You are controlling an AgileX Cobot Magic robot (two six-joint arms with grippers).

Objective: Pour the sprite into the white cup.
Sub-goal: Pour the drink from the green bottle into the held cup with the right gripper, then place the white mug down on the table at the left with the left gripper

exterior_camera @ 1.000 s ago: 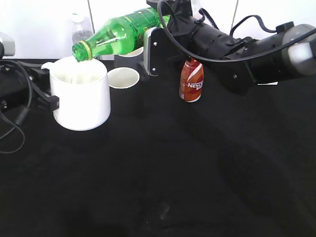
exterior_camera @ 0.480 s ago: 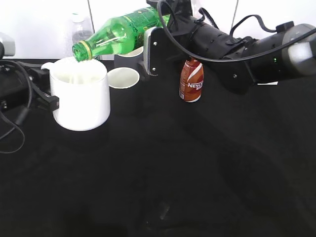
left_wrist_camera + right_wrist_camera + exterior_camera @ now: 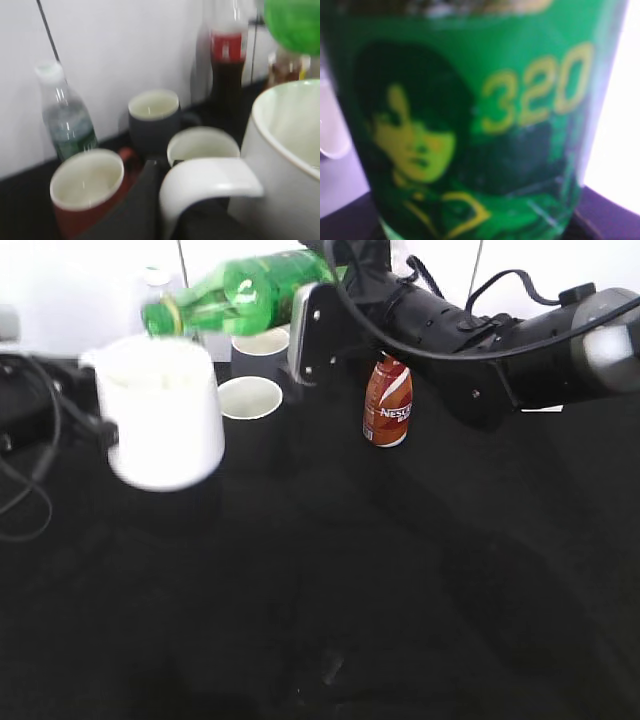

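Observation:
The sprite (image 3: pixel 245 295) is a green bottle held almost level at the back, its open mouth just above the far rim of the white cup (image 3: pixel 160 415). My right gripper (image 3: pixel 305 330) is shut on the bottle's body. The bottle's green-yellow label (image 3: pixel 470 125) fills the right wrist view. My left gripper (image 3: pixel 100 428) is shut on the white cup's loop handle (image 3: pixel 210 177), and the cup looks blurred by motion. In the left wrist view the cup's rim (image 3: pixel 280 140) is at the right, with the bottle (image 3: pixel 295 22) above it.
A brown Nescafe bottle (image 3: pixel 387 405) stands under the right arm. A black mug and a dark grey mug stand behind the white cup. The left wrist view also shows a red mug (image 3: pixel 87 187), a water bottle (image 3: pixel 67 120) and a cola bottle (image 3: pixel 227 55).
The sprite's mouth has risen and the bottle is closer to level. The white cup has shifted up and slightly left in the left gripper and is now blurred.

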